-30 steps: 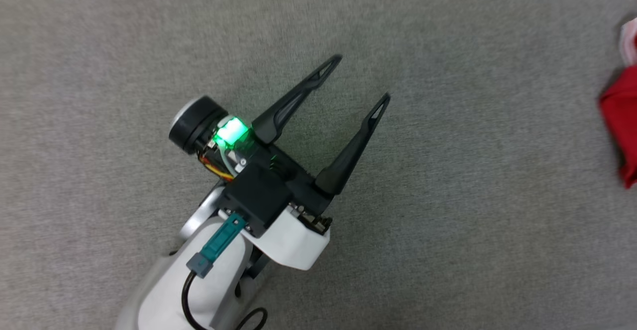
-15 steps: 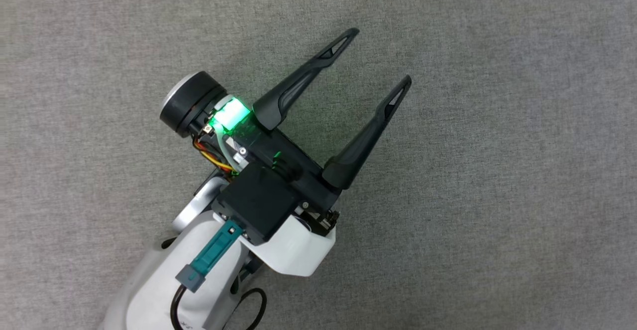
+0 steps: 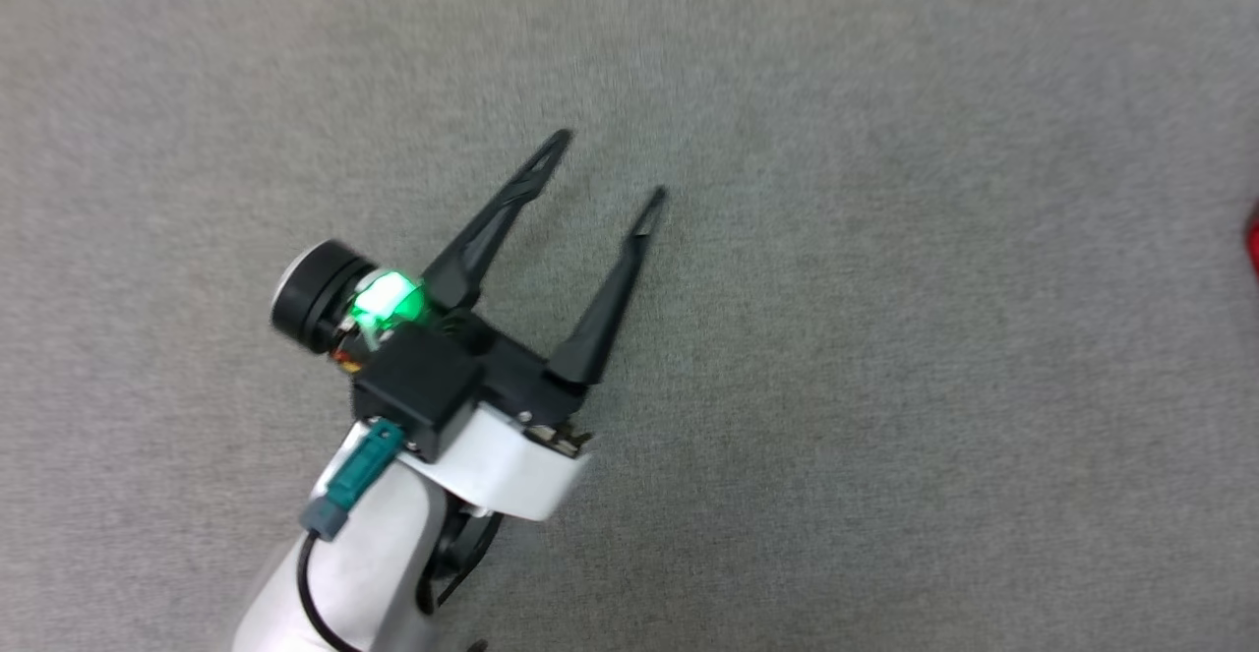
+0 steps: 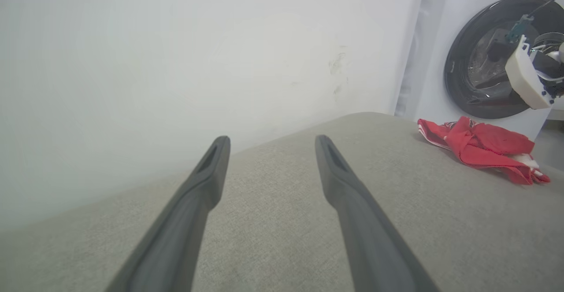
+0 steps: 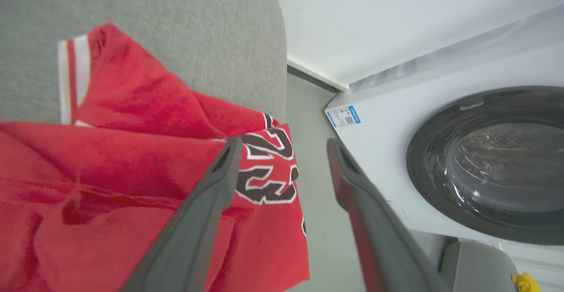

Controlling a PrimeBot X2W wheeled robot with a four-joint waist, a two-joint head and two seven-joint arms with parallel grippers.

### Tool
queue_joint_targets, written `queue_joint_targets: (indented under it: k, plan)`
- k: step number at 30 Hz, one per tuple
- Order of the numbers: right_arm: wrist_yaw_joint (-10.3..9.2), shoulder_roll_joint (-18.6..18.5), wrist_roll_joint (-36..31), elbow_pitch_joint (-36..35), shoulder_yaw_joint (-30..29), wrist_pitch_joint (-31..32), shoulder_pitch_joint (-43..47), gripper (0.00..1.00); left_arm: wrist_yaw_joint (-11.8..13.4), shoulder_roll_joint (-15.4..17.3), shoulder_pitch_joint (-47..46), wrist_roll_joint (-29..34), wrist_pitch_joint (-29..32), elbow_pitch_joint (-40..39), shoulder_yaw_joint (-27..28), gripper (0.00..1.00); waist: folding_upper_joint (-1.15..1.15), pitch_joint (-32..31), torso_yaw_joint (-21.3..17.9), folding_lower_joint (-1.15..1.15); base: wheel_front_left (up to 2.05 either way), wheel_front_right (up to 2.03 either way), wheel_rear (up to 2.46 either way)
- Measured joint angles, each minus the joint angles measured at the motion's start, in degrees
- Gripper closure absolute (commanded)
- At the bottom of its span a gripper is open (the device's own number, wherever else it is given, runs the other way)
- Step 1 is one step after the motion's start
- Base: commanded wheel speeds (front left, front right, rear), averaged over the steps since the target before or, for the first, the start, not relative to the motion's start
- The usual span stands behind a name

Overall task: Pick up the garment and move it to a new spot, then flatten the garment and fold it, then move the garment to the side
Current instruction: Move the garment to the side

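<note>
Garment (image 4: pixel 480 149) lies crumpled, seemingly at its new spot, so I judge flattening is the step in hand. Left gripper (image 3: pixel 609 165), reaching up from 8 o'clock of the head view over the bare grey surface (image 3: pixel 885 436), stands wide open and empty. It is well apart from the red cloth at 3 o'clock. Right gripper (image 5: pixel 284 142) hangs over that cloth, fingers spread, gripping nothing. Next, each gripper needs an edge or corner to draw the cloth flat. Black-white numerals (image 5: pixel 269 168) read like 23. The washer (image 5: pixel 484 164) sticker (image 5: pixel 343 116) is too small to read.
</note>
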Motion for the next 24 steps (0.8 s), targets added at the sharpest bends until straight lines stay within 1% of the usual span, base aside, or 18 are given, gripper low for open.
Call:
queue_joint_targets:
  k: [4,7,10,13,16,22,24]
  plan:
    - [-0.01,2.9,2.4,-5.5,0.1,0.0,1.1,0.00,1.2,1.0,3.7,-1.8,-0.2,1.5,3.0,0.00,0.00,-5.1,0.1,-0.01,0.00,0.00,0.00]
    - [-0.01,5.8,6.2,-10.3,-1.1,-0.2,4.1,0.00,2.2,1.2,6.6,-2.6,-0.2,2.0,4.9,0.00,0.00,-8.9,0.3,-0.02,0.00,0.00,0.00]
    - [-0.02,7.8,7.6,-15.6,-2.5,-1.0,7.5,0.00,2.9,1.2,9.3,-3.3,-0.2,2.5,6.7,0.00,0.00,-12.3,0.7,-0.02,0.00,0.00,0.00]
    - [-0.01,11.6,9.0,-20.9,-5.3,-2.0,11.8,0.00,3.7,1.1,12.2,-3.4,-0.3,3.2,8.0,0.00,0.00,-15.4,1.3,-0.02,0.00,0.00,0.00]
    - [-0.02,15.8,9.1,-26.1,-9.2,-3.4,16.7,0.00,4.2,0.3,14.7,-3.9,-0.3,4.1,9.0,0.00,0.00,-18.0,2.1,-0.02,0.00,0.00,0.00]
    - [-0.02,24.8,7.7,-36.1,-14.2,-6.6,26.9,0.00,4.4,-1.0,18.6,-4.1,-0.3,5.8,11.1,0.00,0.00,-21.4,4.3,-0.02,0.00,0.00,0.00]
    - [-0.02,27.9,6.9,-38.7,-15.2,-7.7,29.9,0.00,4.4,-2.4,19.6,-4.0,-0.3,5.9,12.4,0.00,0.00,-22.3,5.0,-0.02,0.00,0.00,0.00]
